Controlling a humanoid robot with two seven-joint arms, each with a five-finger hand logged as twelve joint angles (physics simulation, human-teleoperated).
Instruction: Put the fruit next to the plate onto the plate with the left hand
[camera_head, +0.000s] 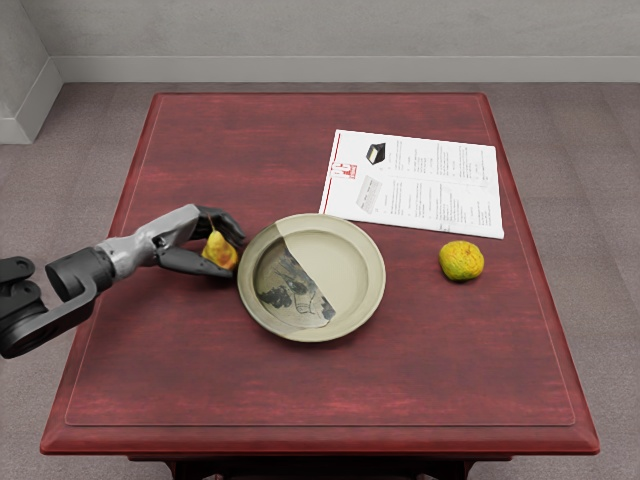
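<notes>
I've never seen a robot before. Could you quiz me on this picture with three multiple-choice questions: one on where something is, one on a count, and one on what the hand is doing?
1. Where is the printed sheet relative to the plate?
A) under it
B) behind it, to the right
C) on the floor

2. How many fruits show?
A) one
B) two
C) four

3. What is the left hand doing?
A) hanging open over the plate
B) lying flat on the sheet
C) closed on the pear-shaped fruit

Answers:
1 B: it lies flat on the table, apart from the plate.
2 B: the pear-shaped one, plus a round yellow-green fruit right of the plate.
3 C: its fingers curl around that fruit, just left of the rim.
</notes>
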